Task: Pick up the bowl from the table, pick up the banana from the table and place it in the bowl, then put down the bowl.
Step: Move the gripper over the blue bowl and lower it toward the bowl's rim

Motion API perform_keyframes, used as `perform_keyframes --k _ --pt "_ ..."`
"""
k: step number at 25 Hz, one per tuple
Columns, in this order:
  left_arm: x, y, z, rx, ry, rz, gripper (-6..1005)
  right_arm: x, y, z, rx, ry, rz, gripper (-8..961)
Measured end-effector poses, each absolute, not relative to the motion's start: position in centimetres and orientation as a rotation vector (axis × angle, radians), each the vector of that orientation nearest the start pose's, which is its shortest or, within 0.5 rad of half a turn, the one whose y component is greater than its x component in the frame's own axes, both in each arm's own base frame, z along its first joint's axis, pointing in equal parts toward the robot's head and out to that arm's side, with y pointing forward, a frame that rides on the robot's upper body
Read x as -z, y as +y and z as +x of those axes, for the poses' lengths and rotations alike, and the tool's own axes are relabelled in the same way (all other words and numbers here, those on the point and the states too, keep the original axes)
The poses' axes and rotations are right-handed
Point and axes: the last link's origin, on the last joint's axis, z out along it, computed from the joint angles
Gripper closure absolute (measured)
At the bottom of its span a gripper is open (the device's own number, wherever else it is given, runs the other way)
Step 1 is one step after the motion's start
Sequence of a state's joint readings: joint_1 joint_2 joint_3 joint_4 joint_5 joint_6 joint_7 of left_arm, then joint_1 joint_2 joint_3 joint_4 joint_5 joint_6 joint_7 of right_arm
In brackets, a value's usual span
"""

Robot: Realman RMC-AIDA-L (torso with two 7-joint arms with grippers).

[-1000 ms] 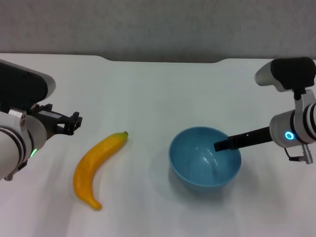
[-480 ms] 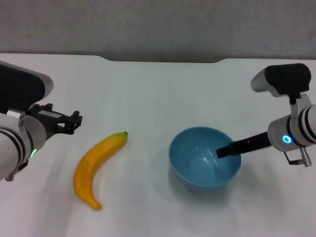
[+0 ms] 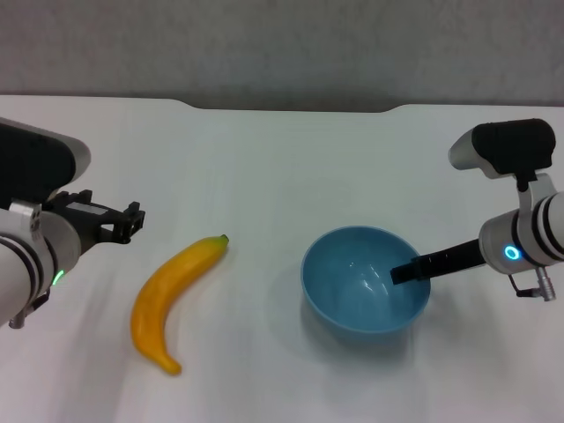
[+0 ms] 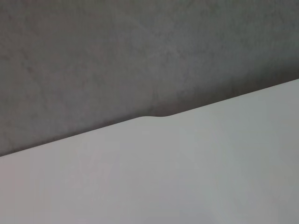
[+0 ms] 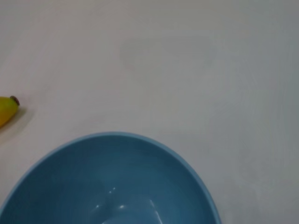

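The right pincer (image 3: 407,270) reaches in from the right, a dark finger inside the bowl (image 3: 365,280) at its right rim; whether it pinches the rim I cannot tell. The left pincer (image 3: 132,218) hovers just left of the banana (image 3: 172,298), its state unclear. Both things lie on the white counter (image 3: 282,159), a grey wall beyond.

- Left arm (image 3: 31,233): white rounded casing with a black upper shell, silver ring joints and a small green light near the wrist.
- Left pincer (image 3: 123,222): black, angular bracket-like fingers.
- Right arm (image 3: 529,231): white-grey cylinder with a glowing blue ring, black-capped housing above, thin cable loop below.
- Right pincer (image 3: 407,270): slim black bar.
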State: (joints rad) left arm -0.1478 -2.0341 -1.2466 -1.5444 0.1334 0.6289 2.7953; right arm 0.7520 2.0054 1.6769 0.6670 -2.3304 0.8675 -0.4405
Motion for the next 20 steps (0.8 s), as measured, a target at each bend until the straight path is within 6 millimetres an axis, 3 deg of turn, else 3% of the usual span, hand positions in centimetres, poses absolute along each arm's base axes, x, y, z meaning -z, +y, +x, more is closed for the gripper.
perform_keyframes --k 16,20 --pt "-0.2 34.8 -22.7 0.046 -0.826 -1.834 348 6.0 41.4 24.4 0.208 1.210 -2.274 420" --pt "-0.3 34.6 -23.1 0.041 -0.837 -1.824 347 6.2 41.4 24.3 0.210 1.170 -2.279 515"
